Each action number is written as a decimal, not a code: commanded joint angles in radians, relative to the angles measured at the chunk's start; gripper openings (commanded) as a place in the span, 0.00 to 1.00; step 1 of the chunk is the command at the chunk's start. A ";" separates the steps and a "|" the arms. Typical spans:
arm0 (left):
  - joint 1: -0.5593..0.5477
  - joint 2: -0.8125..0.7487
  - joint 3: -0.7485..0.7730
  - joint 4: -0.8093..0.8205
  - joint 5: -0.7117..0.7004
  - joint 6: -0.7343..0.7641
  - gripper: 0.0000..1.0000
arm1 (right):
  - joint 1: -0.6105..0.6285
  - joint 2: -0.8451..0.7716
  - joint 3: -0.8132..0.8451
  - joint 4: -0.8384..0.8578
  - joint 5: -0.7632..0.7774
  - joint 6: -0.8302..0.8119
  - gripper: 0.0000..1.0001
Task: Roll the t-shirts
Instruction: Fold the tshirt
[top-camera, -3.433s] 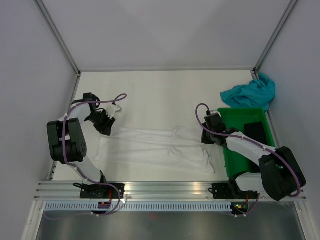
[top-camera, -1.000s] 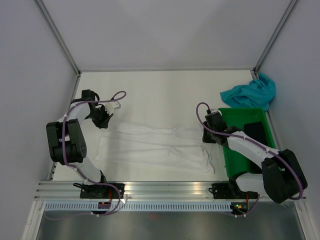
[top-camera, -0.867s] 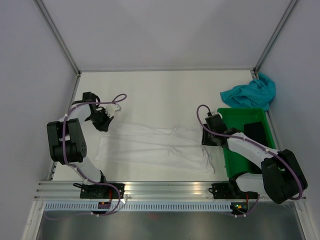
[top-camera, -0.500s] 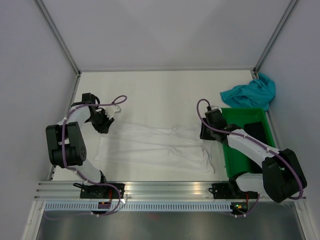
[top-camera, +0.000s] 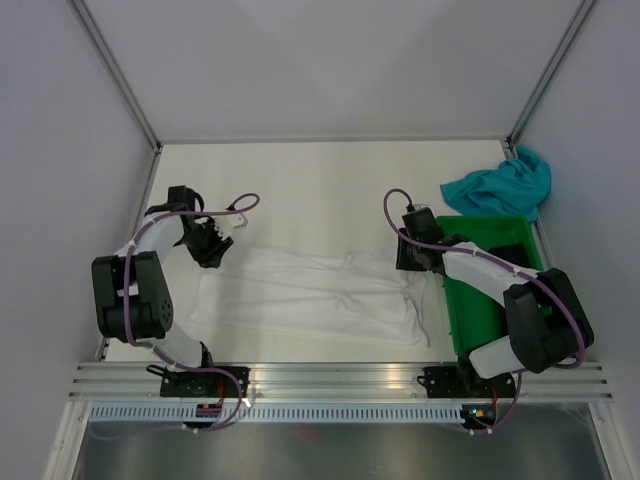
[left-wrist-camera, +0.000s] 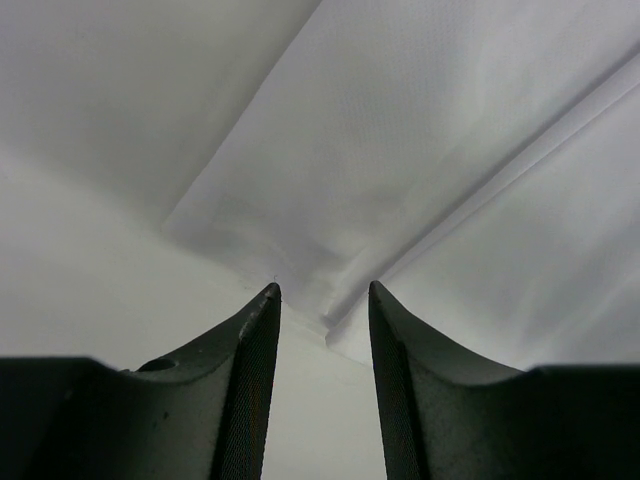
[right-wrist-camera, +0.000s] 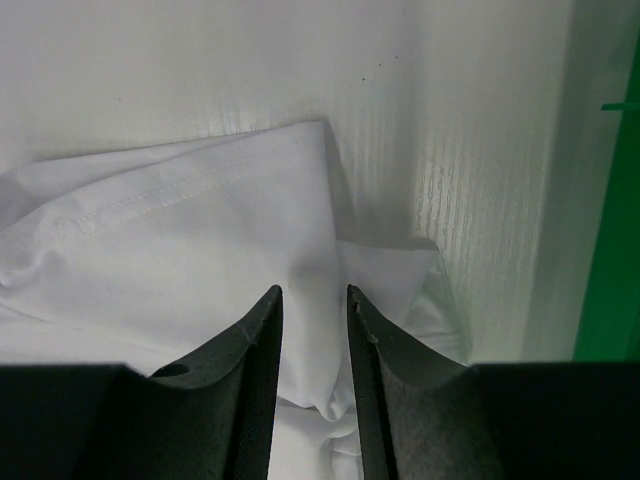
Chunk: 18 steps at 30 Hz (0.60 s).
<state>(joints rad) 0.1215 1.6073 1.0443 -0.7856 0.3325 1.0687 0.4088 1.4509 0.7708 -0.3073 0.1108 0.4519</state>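
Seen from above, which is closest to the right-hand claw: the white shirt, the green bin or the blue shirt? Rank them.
1. white t-shirt: its right end lies directly beneath the right gripper.
2. green bin: just to its right.
3. teal t-shirt: far right corner.

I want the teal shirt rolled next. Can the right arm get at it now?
Probably yes. The teal t-shirt lies bunched in the far right corner, beyond the green bin; bare table separates it from the right pincer, open over the white t-shirt.
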 joint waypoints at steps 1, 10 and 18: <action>-0.019 0.008 -0.007 0.042 0.019 -0.010 0.47 | -0.007 0.006 -0.004 0.034 0.010 0.001 0.38; -0.019 0.088 -0.041 0.083 -0.033 -0.026 0.37 | -0.013 0.026 -0.041 0.063 -0.026 0.016 0.32; -0.019 0.069 -0.047 0.088 -0.012 -0.027 0.03 | -0.013 -0.016 -0.064 0.062 -0.046 0.028 0.00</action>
<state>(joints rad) 0.1024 1.6932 1.0084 -0.7067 0.3058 1.0523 0.4011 1.4704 0.7174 -0.2684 0.0784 0.4690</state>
